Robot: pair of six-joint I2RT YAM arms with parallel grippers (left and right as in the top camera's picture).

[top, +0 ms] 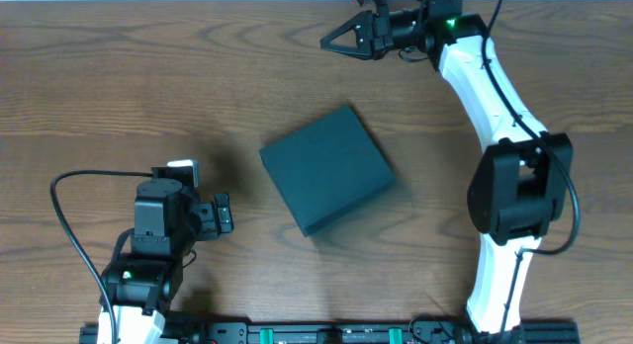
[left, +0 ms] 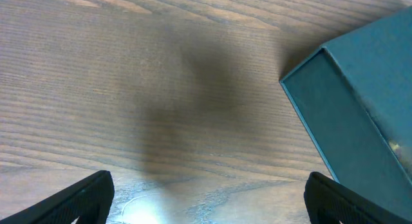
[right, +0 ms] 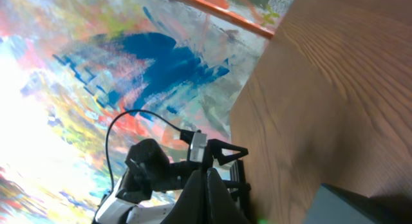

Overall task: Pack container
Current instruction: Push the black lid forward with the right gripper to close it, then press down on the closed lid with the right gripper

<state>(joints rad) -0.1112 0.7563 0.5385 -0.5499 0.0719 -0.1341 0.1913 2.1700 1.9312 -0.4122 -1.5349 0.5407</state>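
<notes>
Wood-grain table (top: 119,87) holds the closed container (top: 326,171). My left gripper (left: 209,179) hovers spread wide; my right gripper (top: 334,40), clenched empty, lies at the far edge.

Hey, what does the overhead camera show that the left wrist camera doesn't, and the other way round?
Only overhead: the whole teal container, lid closed, lying mid-table, and both arms. The right claw is shut near the table's far edge, and the left claw is open, apart from the box. Only left wrist: the container's corner and one side wall close up, with that claw's own spread fingers at the bottom corners of the picture. Both: the container and the wooden table.
</notes>
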